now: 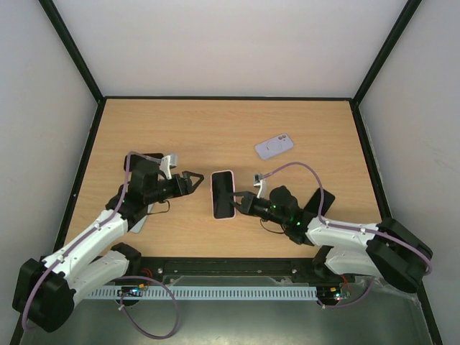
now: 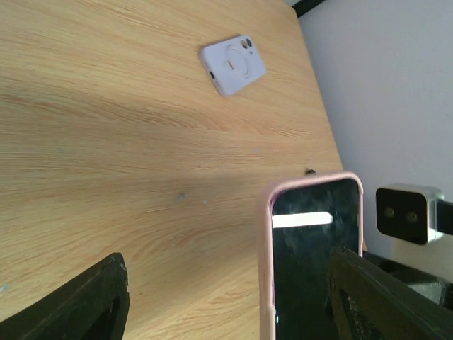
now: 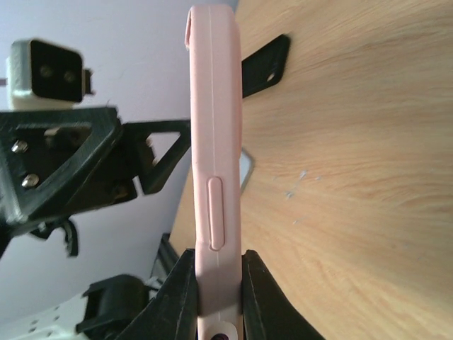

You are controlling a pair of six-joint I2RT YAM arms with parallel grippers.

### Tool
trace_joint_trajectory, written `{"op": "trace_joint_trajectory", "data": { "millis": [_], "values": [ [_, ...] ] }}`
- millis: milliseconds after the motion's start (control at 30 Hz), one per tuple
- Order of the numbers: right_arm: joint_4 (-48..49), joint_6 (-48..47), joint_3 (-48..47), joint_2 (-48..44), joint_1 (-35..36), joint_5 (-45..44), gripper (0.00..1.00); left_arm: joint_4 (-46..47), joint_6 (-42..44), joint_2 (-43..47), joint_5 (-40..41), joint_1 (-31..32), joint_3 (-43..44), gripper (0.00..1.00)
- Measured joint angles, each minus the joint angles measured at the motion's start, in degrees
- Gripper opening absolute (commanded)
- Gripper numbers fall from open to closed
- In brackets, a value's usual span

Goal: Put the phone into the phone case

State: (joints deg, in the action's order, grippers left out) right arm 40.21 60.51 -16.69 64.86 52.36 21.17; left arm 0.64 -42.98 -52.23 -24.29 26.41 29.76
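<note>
A black-screened phone [image 1: 223,192] sits inside a pink case [image 2: 267,248], whose rim runs round the screen. My right gripper [image 1: 240,203] is shut on the case's lower end and holds it flat, screen up, above the table; the right wrist view shows both fingers clamped on the pink case [image 3: 214,177], side button facing the camera. My left gripper [image 1: 194,181] is open just left of the phone and does not touch it. In the left wrist view the left gripper [image 2: 233,304] has its fingers wide apart, with the phone [image 2: 315,262] in front of the right one.
A pale lilac case or phone [image 1: 274,146] lies back up on the table at the back right, and also shows in the left wrist view [image 2: 232,65]. A grey flat item [image 1: 141,220] lies under the left arm. The wooden table [image 1: 215,129] is ringed by black frame rails.
</note>
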Motion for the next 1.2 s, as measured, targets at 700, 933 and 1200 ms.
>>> {"op": "trace_joint_trajectory", "data": {
  "millis": [700, 933, 1200],
  "values": [
    [15.0, 12.2, -5.2, 10.5, -4.3, 0.5, 0.11, 25.9, -19.0, -1.6, -17.3, -1.0, -13.4, 0.52],
    [18.8, 14.5, -5.3, 13.0, -4.8, -0.1, 0.11, 30.7, -22.6, -2.1, -18.8, -0.9, -13.7, 0.29],
    [20.0, 15.7, -5.2, 15.6, -5.8, 0.0, 0.11, 30.6, -21.4, -4.4, -18.8, -0.9, -13.1, 0.03]
  ]
}}
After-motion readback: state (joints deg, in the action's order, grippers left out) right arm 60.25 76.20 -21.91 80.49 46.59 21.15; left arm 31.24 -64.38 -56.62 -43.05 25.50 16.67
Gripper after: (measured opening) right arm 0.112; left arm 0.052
